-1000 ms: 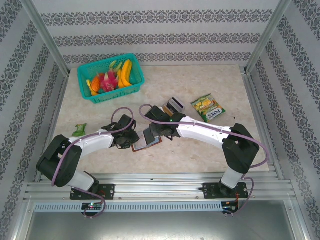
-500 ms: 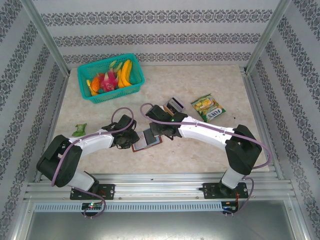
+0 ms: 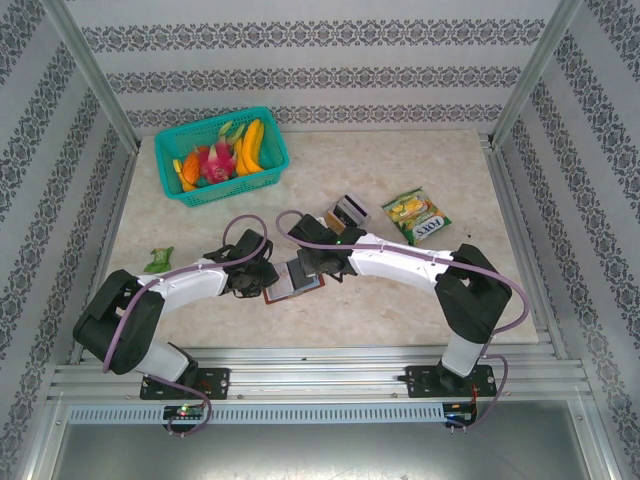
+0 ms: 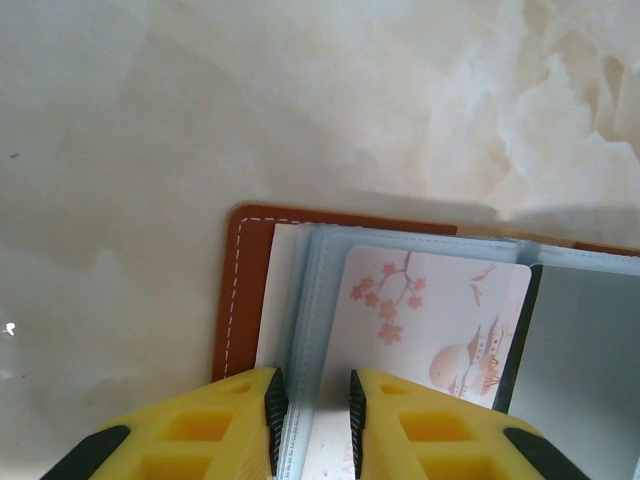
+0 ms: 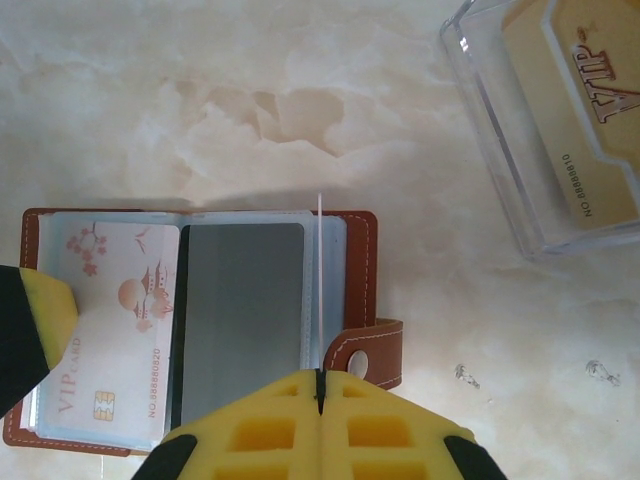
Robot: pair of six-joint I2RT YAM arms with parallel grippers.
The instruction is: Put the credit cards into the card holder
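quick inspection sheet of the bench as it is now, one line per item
surface: pale marble table, flat
job's things: brown card holder lies open; blossom card and grey card sit in its sleeves; gold cards in clear box
clutter: fruit basket, snack packet, small green item
grippers: left gripper part open at the holder's sleeves; right gripper shut on edge-on card
cables: purple cables loop over both arms
surroundings: patterned walls, aluminium frame

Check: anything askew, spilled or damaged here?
Nothing spilled or damaged. One oddity: a thin white sheet stands on edge over the open card holder, pinched in the right gripper's shut jaws; card or sleeve, unclear.
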